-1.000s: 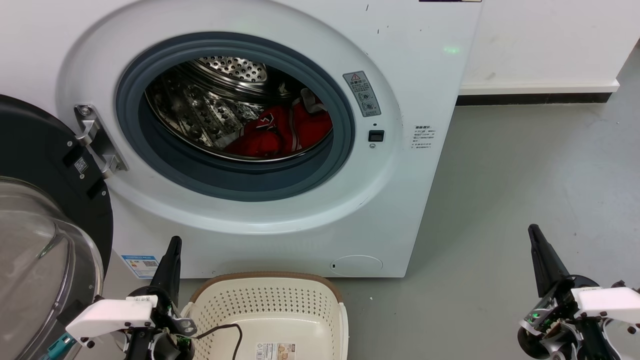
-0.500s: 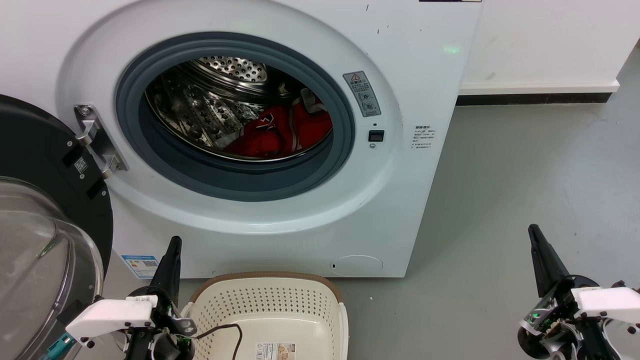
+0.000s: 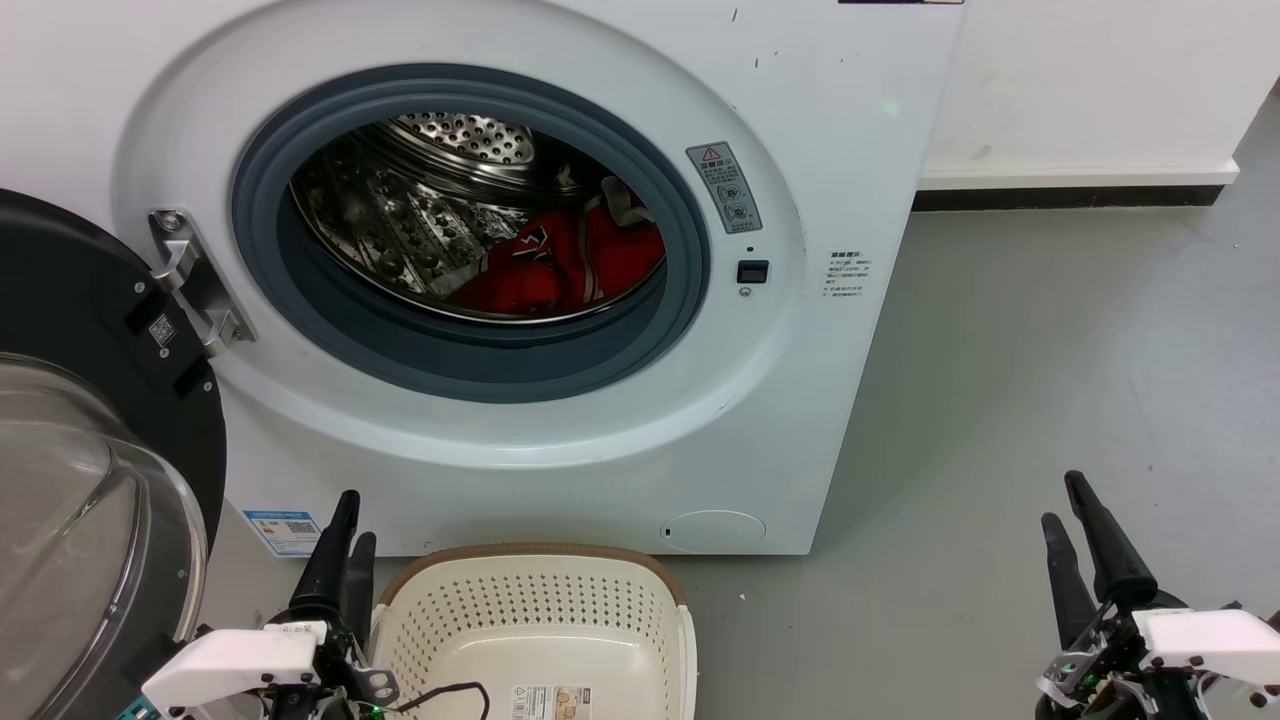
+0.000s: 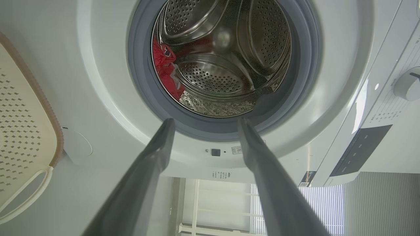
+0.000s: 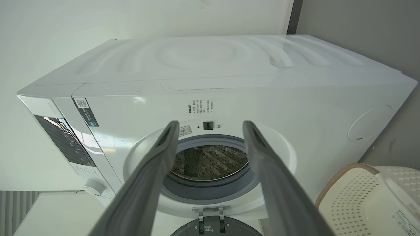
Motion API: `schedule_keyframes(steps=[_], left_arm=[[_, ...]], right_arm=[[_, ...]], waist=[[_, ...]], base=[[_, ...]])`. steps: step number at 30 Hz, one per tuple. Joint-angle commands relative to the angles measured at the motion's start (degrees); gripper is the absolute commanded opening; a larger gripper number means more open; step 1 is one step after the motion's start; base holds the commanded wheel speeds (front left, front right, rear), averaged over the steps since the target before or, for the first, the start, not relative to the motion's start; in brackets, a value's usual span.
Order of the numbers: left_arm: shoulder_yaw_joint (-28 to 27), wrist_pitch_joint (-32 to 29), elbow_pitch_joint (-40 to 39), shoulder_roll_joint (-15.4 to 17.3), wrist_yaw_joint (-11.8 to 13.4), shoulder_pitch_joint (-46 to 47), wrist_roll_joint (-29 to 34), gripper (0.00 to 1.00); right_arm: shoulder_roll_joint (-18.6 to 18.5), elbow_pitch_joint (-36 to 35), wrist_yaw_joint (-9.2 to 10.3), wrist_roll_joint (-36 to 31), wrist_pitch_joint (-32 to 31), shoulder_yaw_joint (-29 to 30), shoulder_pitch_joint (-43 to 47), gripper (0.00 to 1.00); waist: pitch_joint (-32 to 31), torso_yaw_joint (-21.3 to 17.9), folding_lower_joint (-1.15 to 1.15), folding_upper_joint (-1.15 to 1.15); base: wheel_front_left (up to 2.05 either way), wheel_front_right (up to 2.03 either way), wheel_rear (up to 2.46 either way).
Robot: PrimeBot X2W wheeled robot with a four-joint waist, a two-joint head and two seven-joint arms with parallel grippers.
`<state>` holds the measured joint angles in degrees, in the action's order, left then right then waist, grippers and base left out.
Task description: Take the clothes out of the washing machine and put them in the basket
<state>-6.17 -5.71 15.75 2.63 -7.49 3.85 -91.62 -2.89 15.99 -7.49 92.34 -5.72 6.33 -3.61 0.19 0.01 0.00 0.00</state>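
Note:
The white washing machine (image 3: 800, 400) stands with its porthole uncovered. Red clothes (image 3: 570, 265) lie low on the right inside the steel drum; in the left wrist view the clothes (image 4: 164, 65) sit at the drum's left edge. The cream basket (image 3: 540, 620) stands on the floor just in front of the machine, with no garments in the part I see. My left gripper (image 3: 356, 517) is open beside the basket's left rim. My right gripper (image 3: 1060, 497) is open over the floor at the lower right. Both wrist views look between spread fingers at the machine (image 4: 98, 65) (image 5: 229, 82).
The black-framed glass door (image 3: 60, 300) hangs swung out on the left, close to my left arm. Bare grey floor (image 3: 1050, 330) stretches to the right of the machine. A white wall with a dark skirting (image 3: 1080, 195) runs behind. A thin black cable (image 3: 455, 690) lies over the basket.
Both grippers have opened: each showed one dark spike before and two separated fingers now. Both also sit slightly lower in the head view. Clothes, basket and door are unmoved.

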Motion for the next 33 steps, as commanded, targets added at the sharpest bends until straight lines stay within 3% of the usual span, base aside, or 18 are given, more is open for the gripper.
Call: schedule_keyframes(steps=[1, 33], left_arm=[[-0.14, 0.75, -1.60, 0.16, 0.00, 0.92, 1.67, 1.00], [4.51, 8.39, -10.19, 0.22, 6.16, -1.55, 37.11, 1.00]], right_arm=[[-0.04, -1.22, 0.00, -1.26, 0.71, -0.05, -0.82, 1.00], [-0.04, -12.87, 0.00, -41.60, 8.41, -2.25, 3.30, 1.00]], waist=[[0.01, 0.01, 0.00, 0.00], [0.37, 0.07, 0.00, 0.00]], base=[[0.00, 0.00, 0.00], [0.00, 0.00, 0.00]])
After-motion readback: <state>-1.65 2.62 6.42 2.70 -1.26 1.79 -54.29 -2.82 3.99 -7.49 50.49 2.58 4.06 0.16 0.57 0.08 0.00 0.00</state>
